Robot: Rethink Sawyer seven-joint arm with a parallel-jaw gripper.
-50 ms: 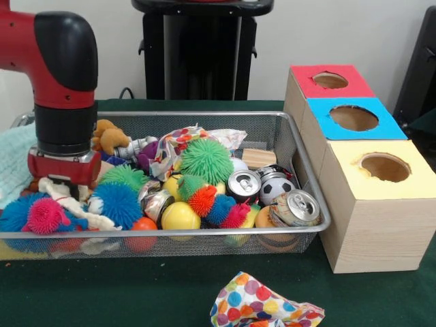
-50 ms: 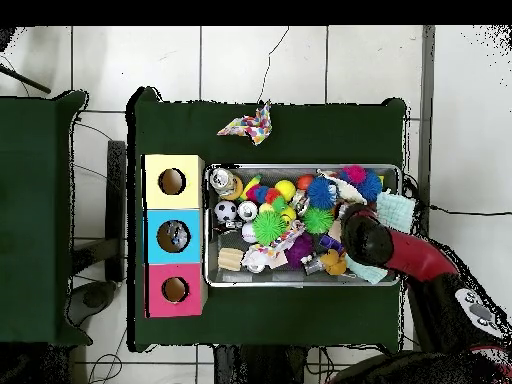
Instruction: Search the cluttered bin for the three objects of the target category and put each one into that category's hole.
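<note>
At the left end of the silver wire-mesh bin (image 1: 310, 178), front view, the red and black gripper (image 1: 63, 178) sits low over spiky balls; its finger state cannot be told. Target category unknown. Crushed drink cans (image 1: 294, 208) lie at the bin's right end, beside the yellow-topped wooden box (image 1: 381, 204).

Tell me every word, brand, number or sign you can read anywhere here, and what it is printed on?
None can be read.
The crushed cans in the mesh bin show their tops and some of their printed sides, with no brand visible.
The polka-dot wrapper on the table bears only a pattern.
The three boxes, red, blue and yellow, carry colour alone, without labels.
</note>
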